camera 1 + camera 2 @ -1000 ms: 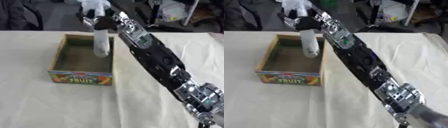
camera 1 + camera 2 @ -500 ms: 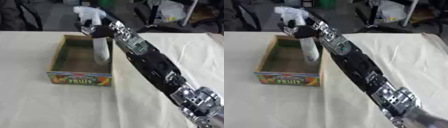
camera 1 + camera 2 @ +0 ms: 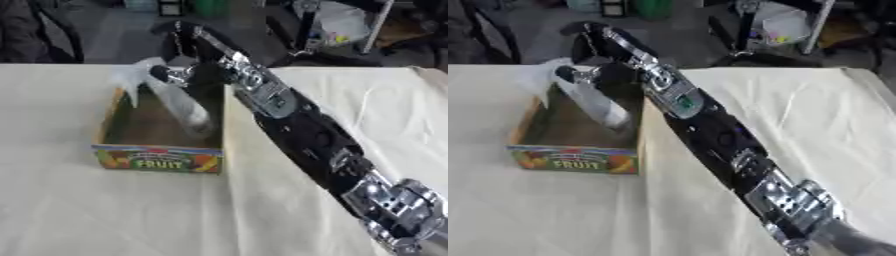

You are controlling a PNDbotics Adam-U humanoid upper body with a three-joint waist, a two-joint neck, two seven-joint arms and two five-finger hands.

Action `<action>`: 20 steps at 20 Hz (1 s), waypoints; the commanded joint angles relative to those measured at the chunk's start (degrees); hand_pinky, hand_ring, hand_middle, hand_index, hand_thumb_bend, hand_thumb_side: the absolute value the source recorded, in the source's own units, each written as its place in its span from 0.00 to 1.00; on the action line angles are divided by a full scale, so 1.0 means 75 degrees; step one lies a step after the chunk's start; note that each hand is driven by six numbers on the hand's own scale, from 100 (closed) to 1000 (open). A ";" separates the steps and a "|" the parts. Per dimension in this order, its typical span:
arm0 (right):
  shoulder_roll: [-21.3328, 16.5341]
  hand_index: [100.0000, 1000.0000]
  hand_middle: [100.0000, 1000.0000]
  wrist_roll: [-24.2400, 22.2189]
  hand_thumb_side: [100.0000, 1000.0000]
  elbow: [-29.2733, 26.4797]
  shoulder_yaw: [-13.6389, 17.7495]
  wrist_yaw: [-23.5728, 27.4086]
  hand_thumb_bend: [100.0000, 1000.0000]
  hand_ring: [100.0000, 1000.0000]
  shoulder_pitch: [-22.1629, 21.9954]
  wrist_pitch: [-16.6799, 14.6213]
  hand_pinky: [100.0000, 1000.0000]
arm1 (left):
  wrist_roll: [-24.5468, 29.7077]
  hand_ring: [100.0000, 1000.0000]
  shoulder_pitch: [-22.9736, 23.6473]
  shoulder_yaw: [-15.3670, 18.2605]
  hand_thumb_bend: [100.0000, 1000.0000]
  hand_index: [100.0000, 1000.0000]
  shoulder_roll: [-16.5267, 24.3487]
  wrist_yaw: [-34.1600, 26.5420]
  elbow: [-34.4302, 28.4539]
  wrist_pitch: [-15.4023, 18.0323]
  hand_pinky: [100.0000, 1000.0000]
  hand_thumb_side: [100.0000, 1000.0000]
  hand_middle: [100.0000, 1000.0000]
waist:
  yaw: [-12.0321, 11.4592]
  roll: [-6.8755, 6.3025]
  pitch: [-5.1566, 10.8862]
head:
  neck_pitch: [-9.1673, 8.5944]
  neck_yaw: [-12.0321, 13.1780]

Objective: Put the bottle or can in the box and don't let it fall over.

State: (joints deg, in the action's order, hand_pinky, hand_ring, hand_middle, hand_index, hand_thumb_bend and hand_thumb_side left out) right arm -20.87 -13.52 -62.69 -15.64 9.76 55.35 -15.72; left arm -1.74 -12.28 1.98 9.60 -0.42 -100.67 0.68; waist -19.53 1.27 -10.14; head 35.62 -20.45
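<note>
The bottle is tilted, top leaning up-left, base down in the box, being released by right hand fingers.

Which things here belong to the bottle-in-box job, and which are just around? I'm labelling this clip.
Part of the job:
- white bottle, leaning inside the box
- fruit box
- right robot hand, at the bottle's upper end

Just around:
- cloth-covered table
- clutter on the floor beyond the table
</note>
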 commanded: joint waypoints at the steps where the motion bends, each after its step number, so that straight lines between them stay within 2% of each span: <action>1: -0.0105 0.84 0.50 -0.0041 0.20 0.0022 0.0043 -0.0076 0.44 0.59 0.0122 -0.0046 0.71 | -0.0018 0.63 -0.0088 0.0028 0.43 0.82 0.0051 0.0003 -0.0092 0.0011 0.68 0.73 0.72 | 0.0012 -0.0029 0.0087 | -0.0053 0.0027; 8: -0.0251 0.87 0.52 0.0160 0.21 0.0164 0.0176 -0.0175 0.44 0.61 0.0039 -0.0033 0.72 | -0.0039 0.63 -0.0048 0.0048 0.43 0.82 0.0060 0.0014 -0.0086 0.0006 0.68 0.73 0.72 | 0.0100 -0.0038 0.0103 | -0.0029 0.0076; 12: -0.0521 0.87 0.53 0.0427 0.21 -0.0079 0.0287 -0.0054 0.42 0.62 -0.0100 -0.0032 0.72 | -0.0084 0.63 0.0019 0.0092 0.43 0.82 0.0071 0.0024 -0.0080 0.0006 0.68 0.73 0.72 | 0.0274 -0.0039 0.0144 | 0.0008 0.0217; 16: -0.1096 0.89 0.56 0.0588 0.22 -0.0997 0.0365 0.0297 0.41 0.65 -0.0527 0.0034 0.73 | -0.0179 0.63 0.0142 0.0183 0.43 0.82 0.0106 0.0051 -0.0087 0.0012 0.68 0.73 0.72 | 0.0625 -0.0006 0.0222 | 0.0063 0.0515; 20: -0.1864 0.92 0.60 0.0622 0.22 -0.2334 0.0600 0.0717 0.39 0.68 -0.1412 0.0143 0.75 | -0.0285 0.63 0.0249 0.0281 0.42 0.82 0.0181 0.0085 -0.0119 0.0023 0.68 0.73 0.72 | 0.1016 0.0043 0.0317 | 0.0149 0.0881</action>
State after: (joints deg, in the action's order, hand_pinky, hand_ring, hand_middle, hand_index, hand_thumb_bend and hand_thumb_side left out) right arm -31.50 -9.09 -76.39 -12.33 14.00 44.13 -14.89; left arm -3.42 -10.12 3.46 9.70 -0.09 -100.66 0.78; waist -11.63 1.78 -8.74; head 36.39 -14.67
